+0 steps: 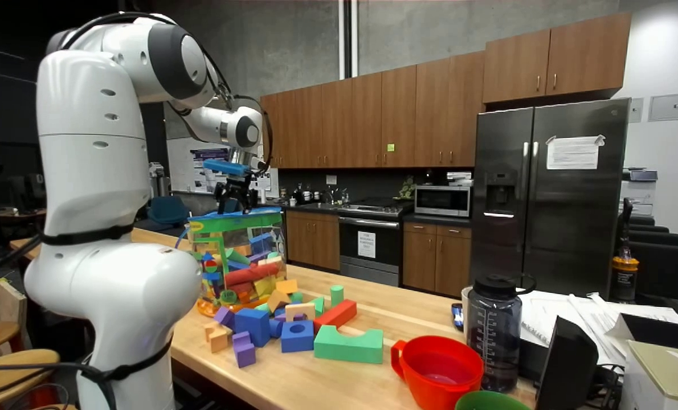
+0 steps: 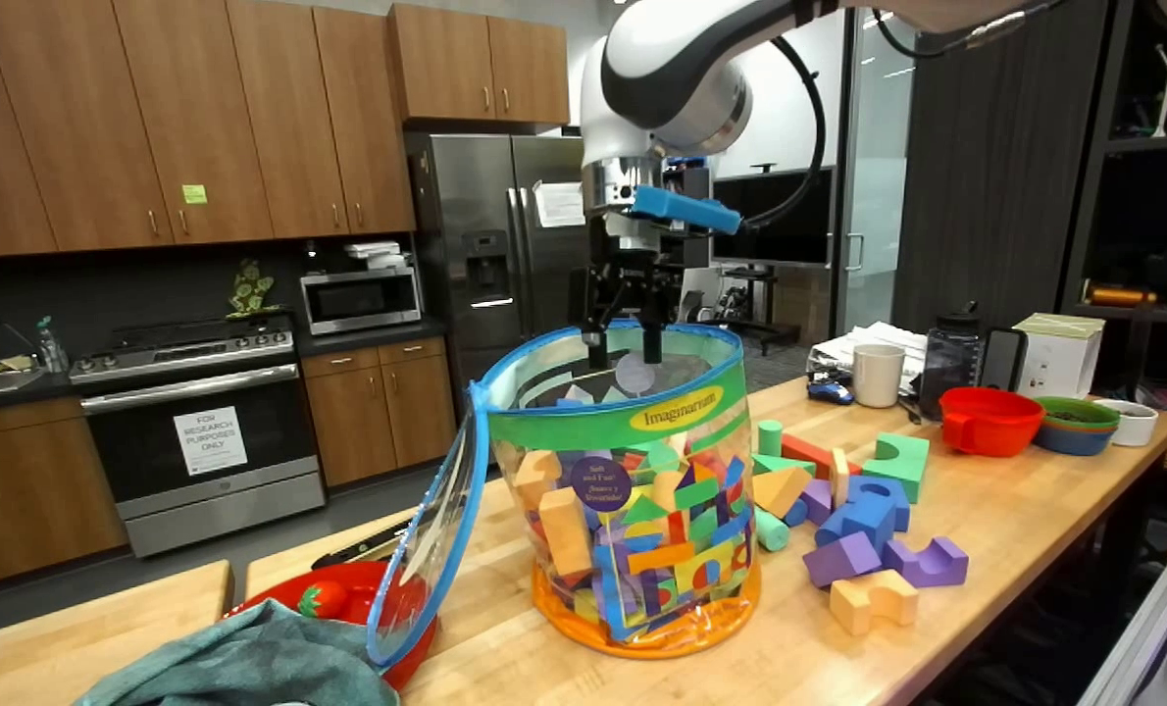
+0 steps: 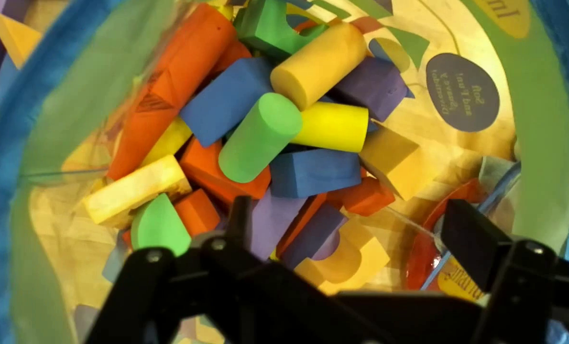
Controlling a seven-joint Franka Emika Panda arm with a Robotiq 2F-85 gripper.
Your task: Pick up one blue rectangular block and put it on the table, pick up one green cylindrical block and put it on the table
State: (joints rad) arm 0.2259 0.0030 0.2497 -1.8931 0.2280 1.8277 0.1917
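Observation:
My gripper is open and empty, pointing down at the mouth of a clear toy bag with a blue rim. It also shows in the wrist view, its fingers wide apart above the blocks. Inside the bag, the wrist view shows a blue rectangular block and another blue block. A green cylindrical block lies tilted on top between them. The bag stands on the pale wooden table. Green cylinders stand and lie on the table beside the bag. A blue block is there too.
Loose blocks, including a green arch and a red block, lie beside the bag. A red cup and dark bottle stand farther along. The bag's open lid hangs over a red bowl and cloth.

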